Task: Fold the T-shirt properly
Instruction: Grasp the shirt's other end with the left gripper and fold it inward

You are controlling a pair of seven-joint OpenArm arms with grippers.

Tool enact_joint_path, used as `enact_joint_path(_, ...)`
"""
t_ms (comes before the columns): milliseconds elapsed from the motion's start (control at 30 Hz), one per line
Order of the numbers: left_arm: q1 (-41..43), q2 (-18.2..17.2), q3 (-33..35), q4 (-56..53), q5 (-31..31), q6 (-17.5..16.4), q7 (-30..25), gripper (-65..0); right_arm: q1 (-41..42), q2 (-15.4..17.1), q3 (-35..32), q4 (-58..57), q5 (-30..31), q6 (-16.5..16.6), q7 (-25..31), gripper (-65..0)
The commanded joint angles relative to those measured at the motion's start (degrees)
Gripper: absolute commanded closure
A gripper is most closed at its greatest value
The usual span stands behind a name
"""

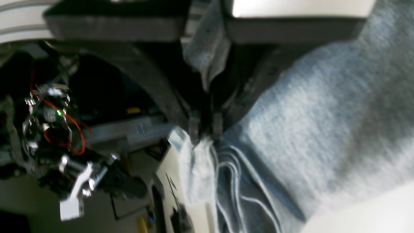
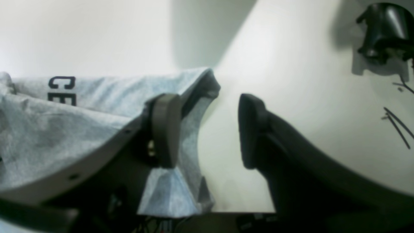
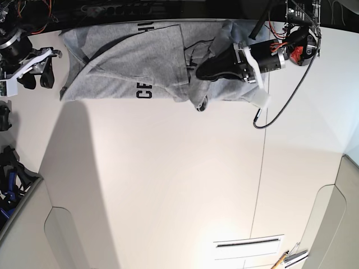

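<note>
I am looking down on the T-shirt, which is lying crumpled along the 12 o'clock edge of the white table, part of it doubled over so that black lettering is showing near its lower hem. My left gripper is sitting over the cloth at about 1 o'clock, and in its wrist view its jaws are pinched together on a bunched fold of the grey fabric, ribbed edging hanging just below the fingertips. My right gripper is sitting at about 10 o'clock, just beside the shirt's edge, with its two fingers standing well apart and gripping nothing; in its own view one finger is hovering over the cloth while the other is hovering over bare table. A black cable is looping off the left arm across the tabletop at 2 o'clock. Dark clutter is crowding the table's 9 o'clock edge, and a pale vent plate is showing at 5 o'clock.
</note>
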Motion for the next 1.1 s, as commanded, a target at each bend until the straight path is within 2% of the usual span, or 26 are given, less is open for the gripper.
enact_joint_path(0, -0.4, -0.1, 1.0, 1.0, -1.9, -0.5, -0.7, 0.0, 0.0, 0.5, 0.2, 0.7, 1.0, -0.1, 1.3, -29.1)
enact_joint_path(133, -0.9, 0.0, 4.2, 1.0, -1.9, -0.5, -1.2, 0.0, 0.0, 0.5, 0.2, 0.7, 1.0, -0.1, 1.3, -29.1)
enact_joint_path(300, -1.4, 0.1, 4.5, 1.0, -0.4, -0.5, -1.7, -1.6, 0.0, 0.5, 0.2, 0.7, 1.0, -0.1, 1.4, -29.1)
enact_joint_path(400, -1.4, 0.1, 4.4, 1.0, -1.6, -0.5, -1.7, -26.2, 0.0, 0.5, 0.2, 0.7, 2.1, -0.1, 1.3, -29.1)
enact_joint_path(433, -1.4, 0.1, 4.4, 1.0, -1.9, -0.5, -1.7, -30.4, 0.0, 0.5, 0.2, 0.7, 2.3, 0.0, 1.3, -29.1)
enact_joint_path(467, -1.4, 0.1, 4.4, 1.0, -1.9, -0.5, -1.7, -31.4, 0.0, 0.5, 0.2, 0.7, 2.3, 0.0, 1.4, -29.1)
enact_joint_path(700, -1.9, 0.1, 3.5, 1.0, -1.9, -0.5, -0.7, -31.4, 0.0, 0.5, 0.2, 0.7, 2.2, 0.0, 1.4, -29.1)
enact_joint_path(933, -2.4, -2.1, -4.1, 1.0, -1.9, -0.5, -0.4, -31.4, 0.0, 1.0, 0.3, 0.7, -1.0, 0.0, 3.6, -29.1)
enact_joint_path(1067, -2.4, -3.9, -8.5, 1.0, -1.9, -0.5, -0.4, -31.4, 0.0, 3.9, 0.3, -2.4, -0.9, 0.0, 4.2, -37.5)
